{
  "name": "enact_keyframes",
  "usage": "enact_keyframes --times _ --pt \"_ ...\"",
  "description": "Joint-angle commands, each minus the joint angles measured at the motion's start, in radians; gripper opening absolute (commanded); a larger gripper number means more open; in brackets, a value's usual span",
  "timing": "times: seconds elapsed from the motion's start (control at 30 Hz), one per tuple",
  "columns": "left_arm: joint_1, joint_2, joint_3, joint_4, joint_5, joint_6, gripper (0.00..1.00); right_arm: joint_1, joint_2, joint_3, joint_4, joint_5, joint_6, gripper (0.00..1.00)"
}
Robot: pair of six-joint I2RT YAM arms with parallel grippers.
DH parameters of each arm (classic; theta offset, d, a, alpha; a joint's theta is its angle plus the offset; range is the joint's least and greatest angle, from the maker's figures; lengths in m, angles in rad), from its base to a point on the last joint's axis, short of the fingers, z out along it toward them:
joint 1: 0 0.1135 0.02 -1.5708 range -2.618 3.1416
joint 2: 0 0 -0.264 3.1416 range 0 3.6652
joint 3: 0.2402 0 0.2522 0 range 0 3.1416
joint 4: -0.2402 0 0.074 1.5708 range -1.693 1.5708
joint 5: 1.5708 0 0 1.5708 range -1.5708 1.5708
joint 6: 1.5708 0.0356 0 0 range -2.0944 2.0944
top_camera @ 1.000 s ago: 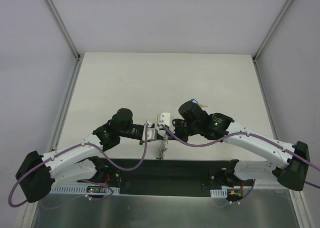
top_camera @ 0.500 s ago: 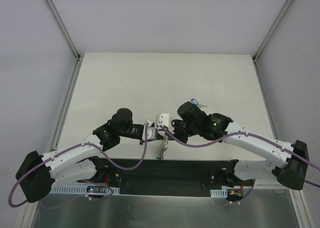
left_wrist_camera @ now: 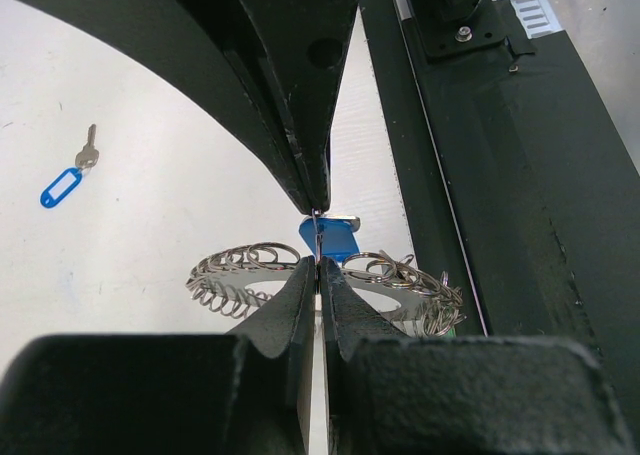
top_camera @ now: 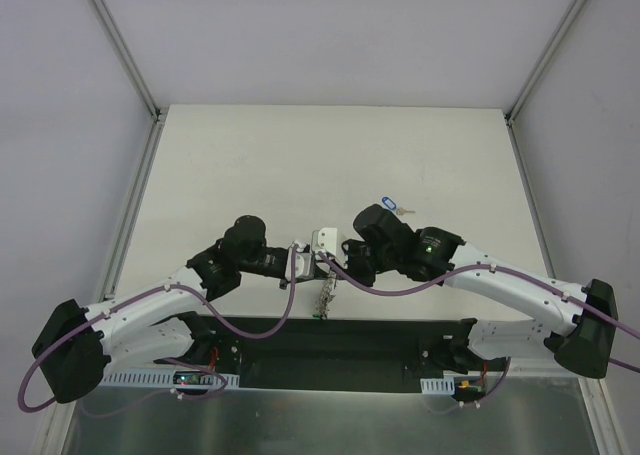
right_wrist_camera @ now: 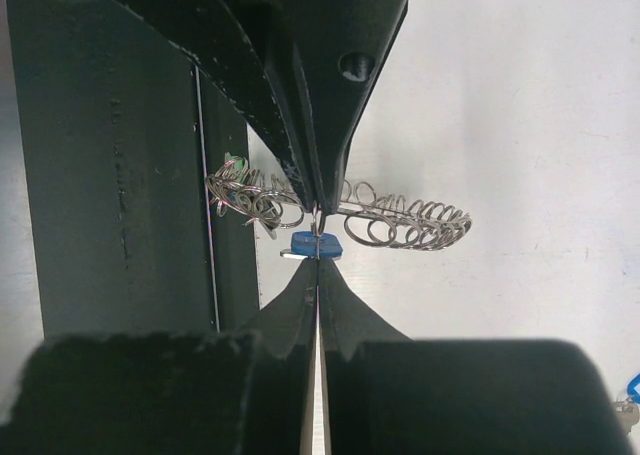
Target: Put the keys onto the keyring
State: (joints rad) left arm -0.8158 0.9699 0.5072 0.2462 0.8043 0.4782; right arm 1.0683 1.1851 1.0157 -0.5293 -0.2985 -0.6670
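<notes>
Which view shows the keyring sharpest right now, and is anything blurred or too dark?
Left wrist: keyring crisp against the bright table, fingers black silhouettes. Right wrist: coils and blue key sharp, right gripper body blurred. Top external: evenly lit, ring tiny.

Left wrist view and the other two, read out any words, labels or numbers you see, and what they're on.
None can be read.
The blue key tag on the table has a pale window, too small to show writing.
The keyring and blue-headed key show no lettering.
</notes>
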Motion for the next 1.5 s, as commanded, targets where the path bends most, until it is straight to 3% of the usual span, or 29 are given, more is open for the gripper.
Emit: enact_keyframes --times 0.0,0.5,1.1,1.27,1.47 --pt "0.009 0.007 0.03 0.096 0.059 -0.02 0.0 0.018 -0.004 0.017 0.072 0.005 -0.013 0.01" --pt "0.012 0.015 0.031 0.133 0.047 -0.076 0.0 0.045 0.005 0.007 0.123 -0.011 -0.013 0.01" --pt "0.027 0.033 0.073 0.148 -0.071 -0.263 0.0 0.088 -0.004 0.001 0.152 0.056 -0.013 0.01" --pt "0.027 0.007 0.054 0.134 -0.085 -0.219 0.0 0.087 -0.019 -0.02 0.146 0.133 -0.006 0.01" --pt "0.027 -0.008 0.076 -0.003 -0.178 -0.147 0.0 0.036 -0.044 -0.037 0.049 0.176 0.072 0.01"
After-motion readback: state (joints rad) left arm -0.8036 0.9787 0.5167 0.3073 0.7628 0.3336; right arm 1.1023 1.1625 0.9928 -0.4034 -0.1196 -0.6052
